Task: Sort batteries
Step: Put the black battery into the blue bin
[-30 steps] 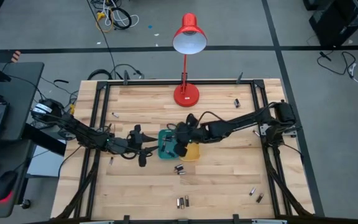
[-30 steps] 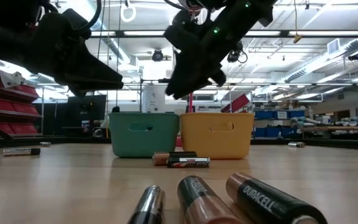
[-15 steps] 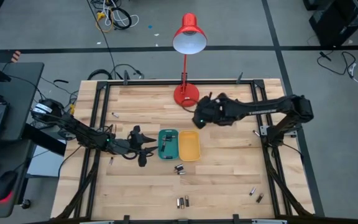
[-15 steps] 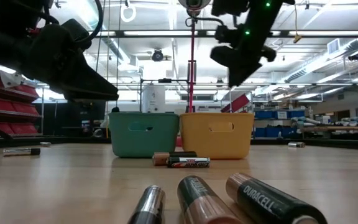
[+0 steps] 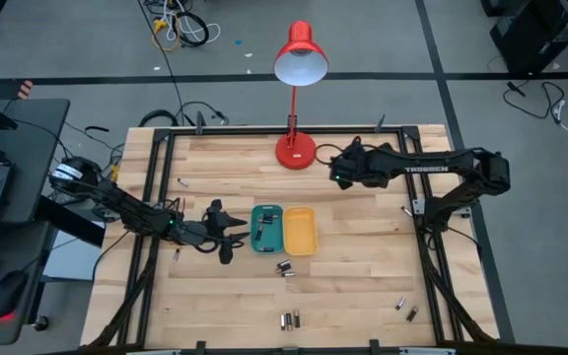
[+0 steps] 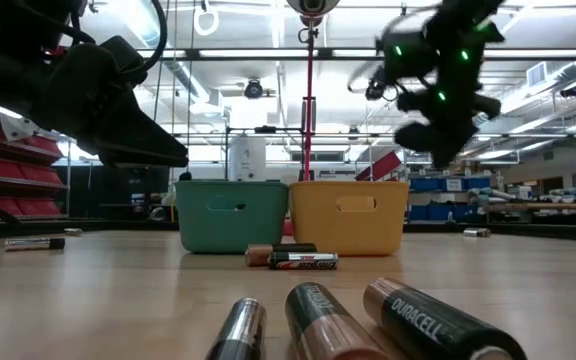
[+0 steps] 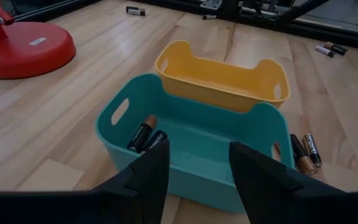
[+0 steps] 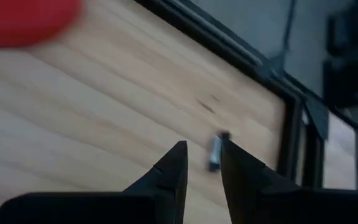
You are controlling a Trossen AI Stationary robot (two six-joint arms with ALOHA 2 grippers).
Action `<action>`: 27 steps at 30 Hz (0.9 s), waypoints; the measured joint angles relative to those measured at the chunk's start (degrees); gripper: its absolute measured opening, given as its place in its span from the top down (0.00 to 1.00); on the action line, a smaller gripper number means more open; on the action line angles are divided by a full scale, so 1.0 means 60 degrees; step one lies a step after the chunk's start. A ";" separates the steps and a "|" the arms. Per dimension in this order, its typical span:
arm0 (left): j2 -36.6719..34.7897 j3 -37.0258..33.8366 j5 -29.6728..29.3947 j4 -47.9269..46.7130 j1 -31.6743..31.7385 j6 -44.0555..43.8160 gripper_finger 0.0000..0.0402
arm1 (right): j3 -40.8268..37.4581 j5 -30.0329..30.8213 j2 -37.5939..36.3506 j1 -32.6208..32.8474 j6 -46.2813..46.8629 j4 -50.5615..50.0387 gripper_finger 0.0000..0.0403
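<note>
The sorting has barely begun. Two batteries [image 7: 146, 132] lie side by side in the teal tray [image 7: 114, 134], seen from the left wrist; the yellow tray [image 7: 166, 62], touching it on the side toward the bench's right edge, looks empty as far as its floor shows. Both trays sit near the middle of the bench [image 5: 363, 266].

Most of the work is left. Three loose batteries [image 5: 285, 267] lie just beside the trays on the near side, another three [image 5: 289, 319] by the near edge, two more [image 5: 405, 309] toward the near right corner, one [image 5: 375, 163] close to the far right corner, one [image 5: 182, 182] toward the far left, and one [image 5: 176, 253] by the left rail.

The left gripper [image 5: 227, 235] hangs just to the left of the teal tray, its jaws standing apart with nothing between them.

The right gripper [image 5: 341, 170] is over the far part of the bench, next to the red lamp [image 5: 295, 150] base. Its wrist view looks toward the battery near the far right corner, which I judge to be its next target. Its jaws are narrowly parted and hold nothing.
</note>
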 joint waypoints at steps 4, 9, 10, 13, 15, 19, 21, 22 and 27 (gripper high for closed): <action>0.0000 0.0000 -0.0045 0.0000 0.0000 0.0006 0.55 | -0.1144 -0.0025 -0.0060 -0.0707 0.0593 0.0401 0.80; 0.0000 0.0000 -0.0427 0.0027 0.0000 0.0016 0.55 | -0.2168 -0.0391 -0.0060 -0.1773 0.0558 0.1508 0.77; 0.0000 0.0000 -0.0516 0.0048 0.0000 0.0030 0.55 | -0.2294 -0.0436 -0.0060 -0.1950 0.0506 0.1682 0.77; 0.0000 0.0000 -0.0692 0.0263 0.0000 0.0296 0.55 | -0.2495 -0.0496 -0.0060 -0.2390 0.0229 0.2083 0.74; 0.0000 0.0000 -0.0748 0.0389 0.0004 0.0520 0.55 | -0.2563 -0.0507 -0.0060 -0.2637 -0.0022 0.2344 0.73; 0.0000 -0.0001 -0.0774 0.0736 0.0015 0.0898 0.55 | -0.2717 -0.0712 -0.0060 -0.3071 -0.0720 0.3234 0.73; 0.0000 -0.0004 -0.0778 0.0748 0.0015 0.0993 0.55 | -0.2878 -0.1091 -0.0060 -0.3262 -0.1188 0.3883 0.73; 0.0000 -0.0004 -0.0778 0.0736 0.0015 0.0998 0.55 | -0.2960 -0.1225 -0.0060 -0.3349 -0.1424 0.4211 0.73; 0.0000 -0.0003 -0.0778 0.0583 0.0015 0.1004 0.55 | -0.3169 -0.1340 -0.0060 -0.3797 -0.1796 0.4753 0.75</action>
